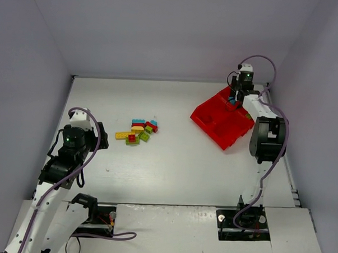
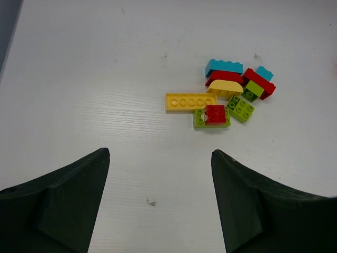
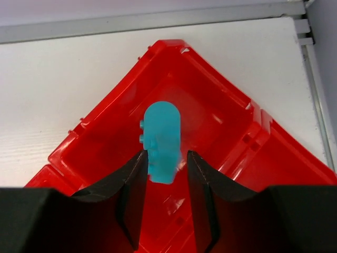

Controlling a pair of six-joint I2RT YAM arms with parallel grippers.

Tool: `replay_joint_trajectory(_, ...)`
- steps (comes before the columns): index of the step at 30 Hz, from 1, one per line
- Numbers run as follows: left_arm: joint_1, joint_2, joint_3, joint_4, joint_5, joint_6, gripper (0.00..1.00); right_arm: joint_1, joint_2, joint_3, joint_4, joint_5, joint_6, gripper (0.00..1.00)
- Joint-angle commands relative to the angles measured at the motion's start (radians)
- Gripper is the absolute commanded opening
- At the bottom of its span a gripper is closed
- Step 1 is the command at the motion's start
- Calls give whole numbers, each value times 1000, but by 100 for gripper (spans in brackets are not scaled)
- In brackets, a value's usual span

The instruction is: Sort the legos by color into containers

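The legos lie in a loose pile left of centre: a long yellow plate, a red brick on a lime one, another lime brick, a cyan brick and more red, yellow and lime ones. My left gripper is open and empty, left of the pile. The red tray sits at the far right. My right gripper hovers over its far corner compartment. A cyan brick stands between the parted fingers, touching the left one, with a gap to the right one.
The table's back wall and a metal rail run close behind the tray. The right arm's body hangs over the tray's right side. A speck of lime green shows at the tray's right edge.
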Motion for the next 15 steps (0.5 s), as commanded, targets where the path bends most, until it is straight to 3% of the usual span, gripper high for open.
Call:
replay_joint_trajectory(1,4,12,33,44,-13,4,72,3,-49,64,51,-39,14,33)
replay_joint_trajectory(4,4,9,35,44,-10,4,71,6,-75,55,50,-60,10,41)
replay_joint_trajectory(5,4,9,33,46,-8,4,71,9,-98,48,50,-59,7,49)
replay_joint_trajectory(8,4,-5,35,46,-8,3,71,114,-259,-90,45,-114,9,50)
replay_joint_trajectory(10,4,-8,33,44,-10,3,71,143,-305,-141,45,-116,7,50)
replay_joint_trajectory(15,4,-16,33,46,-7,1,71,366,-417,-288,46,-152,17,51)
